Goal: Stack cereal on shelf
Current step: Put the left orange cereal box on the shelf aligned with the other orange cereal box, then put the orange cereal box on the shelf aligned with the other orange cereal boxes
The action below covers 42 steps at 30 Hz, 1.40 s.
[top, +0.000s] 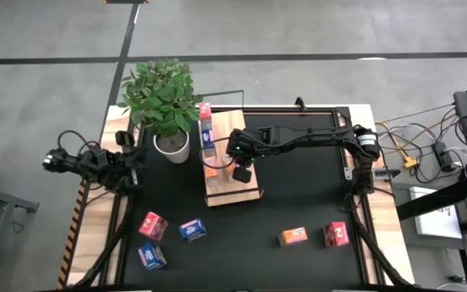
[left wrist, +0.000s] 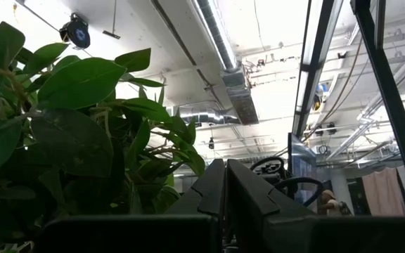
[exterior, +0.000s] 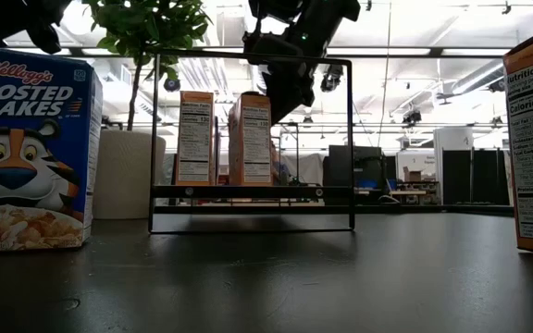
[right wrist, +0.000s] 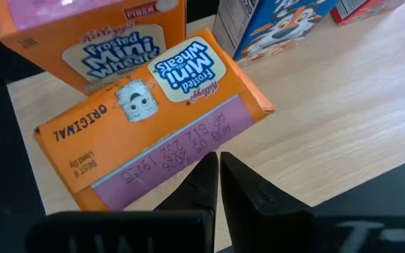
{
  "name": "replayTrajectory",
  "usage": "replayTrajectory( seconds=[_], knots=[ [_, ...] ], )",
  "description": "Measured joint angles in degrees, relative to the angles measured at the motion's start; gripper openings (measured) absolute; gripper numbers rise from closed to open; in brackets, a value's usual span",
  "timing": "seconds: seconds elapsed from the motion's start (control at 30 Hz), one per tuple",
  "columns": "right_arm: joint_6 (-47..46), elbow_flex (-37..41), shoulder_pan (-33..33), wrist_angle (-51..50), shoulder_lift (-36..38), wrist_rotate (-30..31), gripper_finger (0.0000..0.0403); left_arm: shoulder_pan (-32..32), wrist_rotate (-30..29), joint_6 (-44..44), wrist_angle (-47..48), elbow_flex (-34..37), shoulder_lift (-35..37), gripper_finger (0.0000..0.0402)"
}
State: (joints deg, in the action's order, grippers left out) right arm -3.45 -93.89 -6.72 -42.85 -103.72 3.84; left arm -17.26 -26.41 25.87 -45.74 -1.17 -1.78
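The shelf is a light-wood board with a black wire frame, at the table's middle. Several cereal boxes stand upright in a row along its left side; the low view shows two of them. My right gripper is shut, just above the nearest orange Mini-Wheats box, and points down at its purple top. Loose boxes lie on the black table in front: pink-red, blue, blue, orange, red. My left gripper is shut and empty, at the table's left edge. My right gripper's shut fingertips stand at the edge of the orange box's purple top face, coming from above and slanting down. I cannot tell whether they touch it. The box stands on the shelf board.
A potted plant in a white pot stands at the shelf's left, close to my left arm. The right half of the shelf board is bare wood. Cables and gear lie beyond the table's right edge.
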Motion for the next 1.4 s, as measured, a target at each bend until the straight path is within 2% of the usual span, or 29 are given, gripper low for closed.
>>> replayTrajectory(
  seconds=[0.67,0.83,0.93,1.2,1.4],
  knots=[
    [-3.0,0.0,0.8,-0.7,0.0,-2.5,0.0009,0.0,0.0,0.0,-0.2,0.0,0.0,0.0],
    [-0.7,-0.3,0.4,-6.1,0.4,-2.1,0.0009,0.0,0.0,0.0,-0.2,0.0,0.0,0.0],
    [0.3,-1.5,-0.9,-8.7,0.8,0.1,0.0009,0.0,0.0,0.0,-0.1,0.0,0.0,0.0],
    [4.7,-1.8,-3.7,-8.1,2.1,0.7,0.0009,0.0,0.0,0.8,-0.1,0.0,0.0,0.0],
    [3.5,-4.3,-2.9,-8.2,5.7,0.8,0.0009,0.0,0.0,2.3,-3.0,0.0,0.0,0.0]
  ],
)
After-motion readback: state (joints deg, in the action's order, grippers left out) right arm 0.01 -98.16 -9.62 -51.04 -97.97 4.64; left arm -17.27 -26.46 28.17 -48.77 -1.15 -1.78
